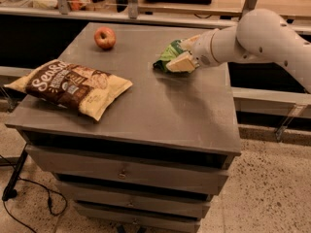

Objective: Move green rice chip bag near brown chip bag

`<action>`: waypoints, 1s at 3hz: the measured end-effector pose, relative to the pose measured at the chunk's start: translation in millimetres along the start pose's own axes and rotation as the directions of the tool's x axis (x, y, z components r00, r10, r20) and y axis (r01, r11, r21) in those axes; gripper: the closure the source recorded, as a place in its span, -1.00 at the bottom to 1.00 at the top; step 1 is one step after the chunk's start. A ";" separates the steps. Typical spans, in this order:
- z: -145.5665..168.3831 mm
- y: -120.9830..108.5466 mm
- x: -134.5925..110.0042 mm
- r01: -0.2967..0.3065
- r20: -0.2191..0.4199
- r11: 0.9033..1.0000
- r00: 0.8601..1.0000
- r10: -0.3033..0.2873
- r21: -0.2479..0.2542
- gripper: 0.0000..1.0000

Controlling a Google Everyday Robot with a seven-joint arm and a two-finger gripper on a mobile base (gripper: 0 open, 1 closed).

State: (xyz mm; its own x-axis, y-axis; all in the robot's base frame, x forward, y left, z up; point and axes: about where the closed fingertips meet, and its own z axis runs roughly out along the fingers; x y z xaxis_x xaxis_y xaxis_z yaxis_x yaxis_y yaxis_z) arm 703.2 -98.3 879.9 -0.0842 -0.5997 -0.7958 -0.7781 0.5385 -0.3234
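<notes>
One grey worktop (160, 115), the top of a cabinet with three drawer fronts (126, 171) showing below it, carries three things: two snack bags and one apple. One white robot arm (262, 35) reaches in from the right of the camera view and ends in a single tool (183, 54) over the worktop's far right part.

The brown chip bag (70, 86), the largest of the three, lies flat and well apart from the tool, across the worktop toward the near left corner, with one end hanging over the left edge.

The green rice chip bag (167, 56), the one smaller bag, sits right at the tool: the tool's cream-coloured fingers (181, 63) are closing around its right side, and its crumpled green end sticks out to the tool's left. The bag still rests on the worktop.

The red apple (105, 38), the smallest item, rests to the tool's left and slightly farther back, apart from both bags.
</notes>
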 end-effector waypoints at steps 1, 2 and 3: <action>-5.8 -0.5 10.9 0.008 -0.019 1.000 1.000 -0.008 0.003 0.28; -7.5 -1.9 18.7 0.012 -0.037 1.000 0.999 -0.012 0.006 0.76; -6.7 0.8 16.6 0.002 -0.036 1.000 0.999 -0.002 -0.009 1.00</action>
State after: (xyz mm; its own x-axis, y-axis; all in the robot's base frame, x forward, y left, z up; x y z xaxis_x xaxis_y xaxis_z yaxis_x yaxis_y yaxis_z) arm 697.0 -111.8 869.9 -0.1049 -0.6220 -0.7759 -0.7838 0.5320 -0.3205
